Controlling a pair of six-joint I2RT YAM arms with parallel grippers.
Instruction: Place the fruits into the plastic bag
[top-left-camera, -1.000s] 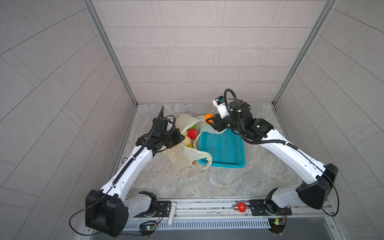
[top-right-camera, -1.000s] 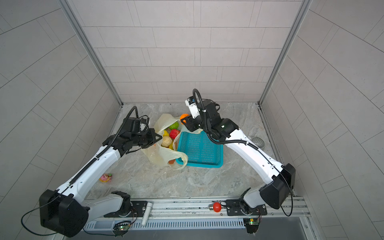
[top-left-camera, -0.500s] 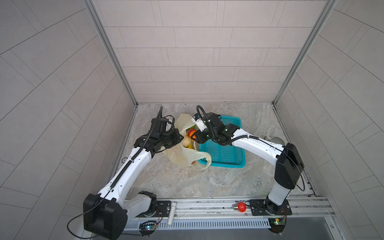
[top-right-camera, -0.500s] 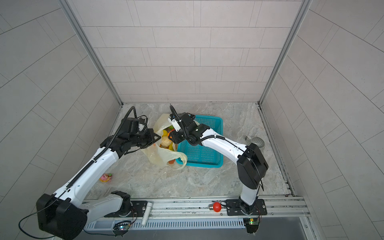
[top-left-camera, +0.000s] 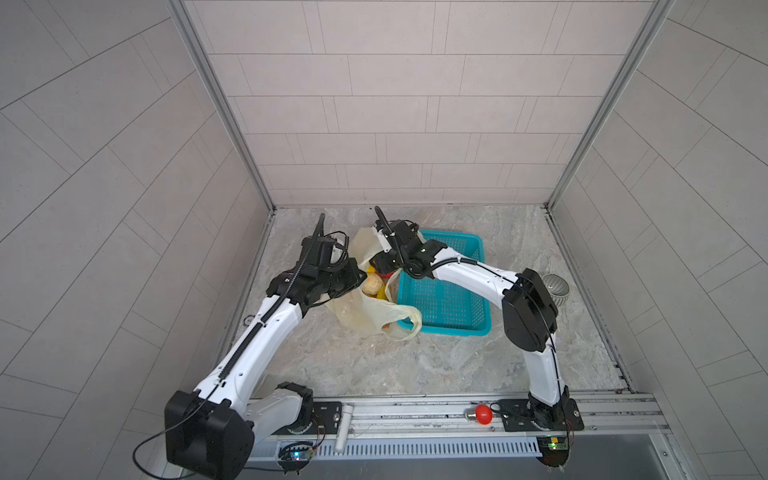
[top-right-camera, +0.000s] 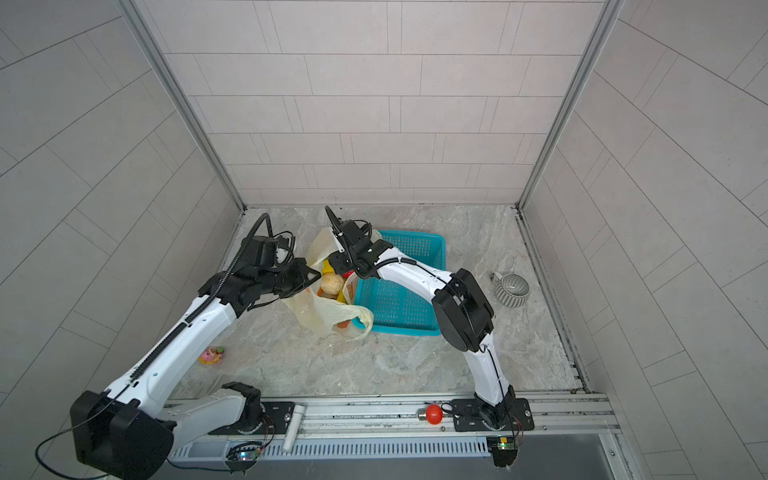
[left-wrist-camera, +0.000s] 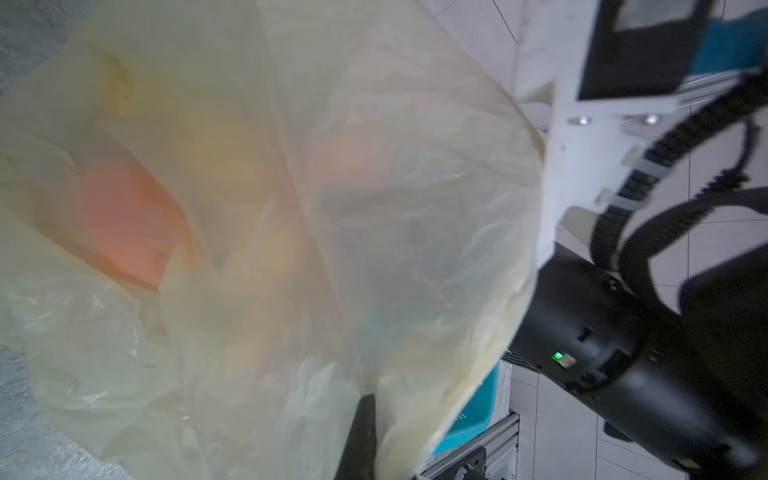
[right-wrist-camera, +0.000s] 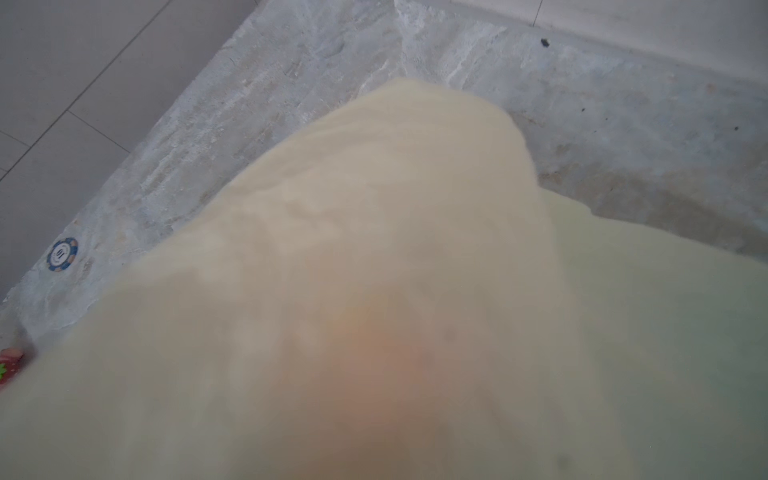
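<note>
Bag (top-left-camera: 357, 311), judged limp and slippery, was pinched at its rim on the desk (top-left-camera: 374, 361) by the clenched left claw (top-left-camera: 359, 273); light fruits (top-left-camera: 372, 286) were seen inside. Right claw (top-left-camera: 382, 262), seemingly within the mouth, could not be judged.

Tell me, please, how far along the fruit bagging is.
Done: several fruits lie in the plastic bag; the teal basket looks empty. In hand: left gripper pinches the bag's rim; right gripper hangs in its mouth. Left: probably only release and withdrawal.

Soft even light; plastic bag (right-wrist-camera: 374, 270) close-up blurred.
</note>
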